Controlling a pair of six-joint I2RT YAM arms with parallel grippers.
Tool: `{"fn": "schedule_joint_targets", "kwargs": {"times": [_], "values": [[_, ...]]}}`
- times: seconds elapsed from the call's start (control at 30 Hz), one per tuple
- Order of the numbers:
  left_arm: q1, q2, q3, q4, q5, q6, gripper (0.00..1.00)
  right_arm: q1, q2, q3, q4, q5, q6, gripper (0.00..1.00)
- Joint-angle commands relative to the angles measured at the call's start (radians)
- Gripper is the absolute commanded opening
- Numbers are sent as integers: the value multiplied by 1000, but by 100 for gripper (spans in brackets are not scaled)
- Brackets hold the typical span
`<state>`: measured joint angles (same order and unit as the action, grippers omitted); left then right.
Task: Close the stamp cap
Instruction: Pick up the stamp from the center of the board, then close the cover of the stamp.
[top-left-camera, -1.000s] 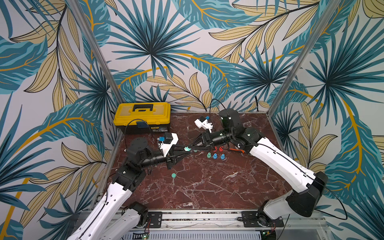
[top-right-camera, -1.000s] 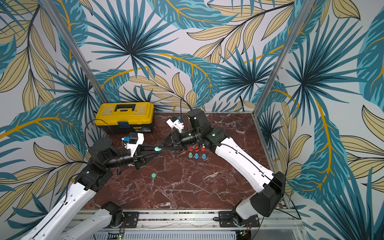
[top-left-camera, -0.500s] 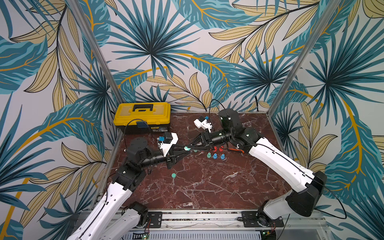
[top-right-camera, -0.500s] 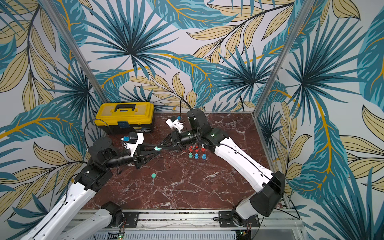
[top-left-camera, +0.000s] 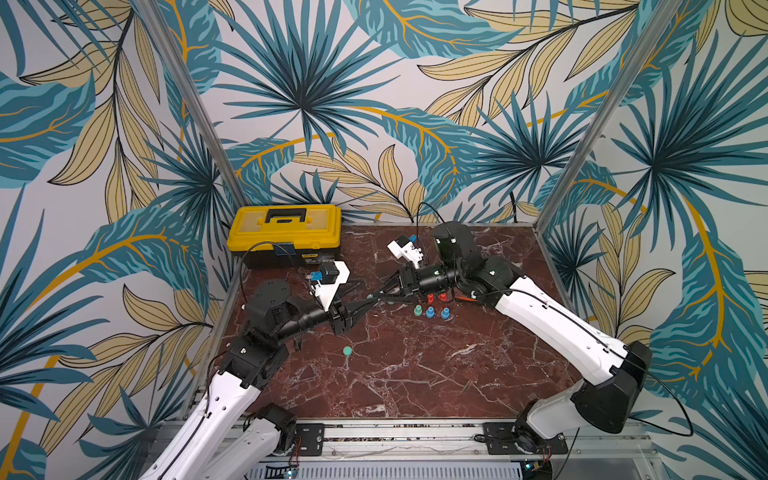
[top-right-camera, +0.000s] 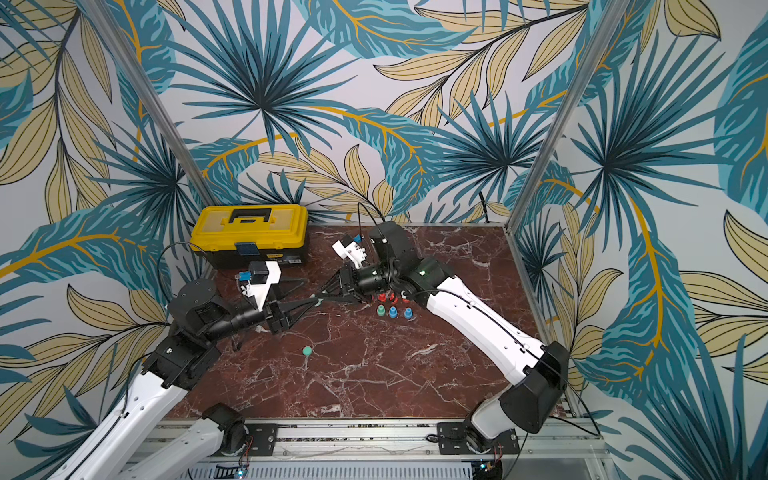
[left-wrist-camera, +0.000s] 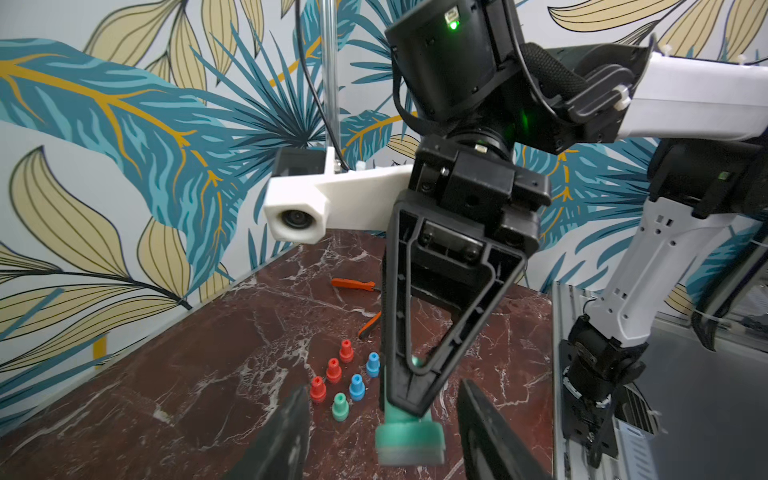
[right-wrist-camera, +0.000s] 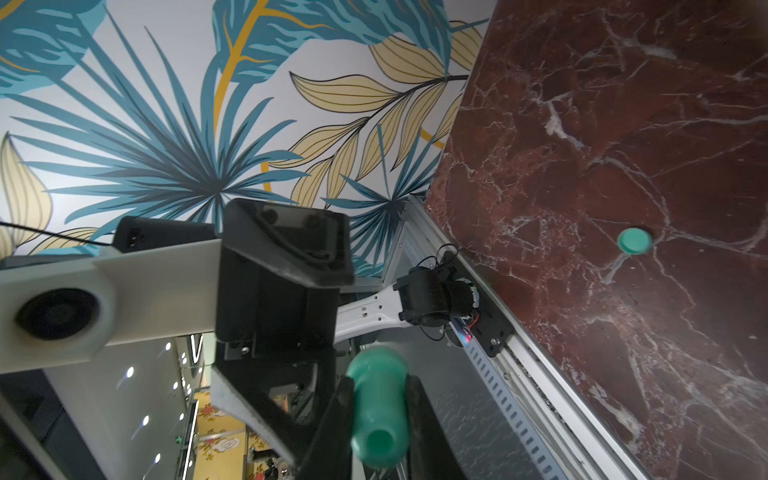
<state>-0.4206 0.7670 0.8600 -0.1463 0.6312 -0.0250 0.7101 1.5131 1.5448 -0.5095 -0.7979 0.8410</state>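
Red marble table (top-left-camera: 415, 374), and low centre of the left wrist view: right gripper (left-wrist-camera: 407, 409) clamps the green stamp (left-wrist-camera: 409, 436) — left gripper (left-wrist-camera: 381, 390) jaws parted either side. A crooked cap (left-wrist-camera: 409, 455) could pop off.

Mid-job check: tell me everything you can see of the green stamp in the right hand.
The green stamp looks like matte teal plastic: a rounded narrow handle widening to a broad base, whose end shows a paler, cloudy band, perhaps the cap. The right hand is shut on the handle, holding it roughly level, base toward the left hand, which is open, its fingers either side of the base, not touching.
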Motion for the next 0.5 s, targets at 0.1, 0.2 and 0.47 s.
{"fn": "schedule_joint_targets", "kwargs": {"times": [0.1, 0.2, 0.47], "values": [[113, -43, -6, -48, -104, -66, 63, 45, 17, -9, -127, 319, -92, 5], [208, -42, 20, -118, -96, -80, 64, 82, 52, -25, -118, 383, -95, 5], [431, 31, 52, -253, -40, -109, 64, 202, 223, 5, -96, 525, -106, 5]]}}
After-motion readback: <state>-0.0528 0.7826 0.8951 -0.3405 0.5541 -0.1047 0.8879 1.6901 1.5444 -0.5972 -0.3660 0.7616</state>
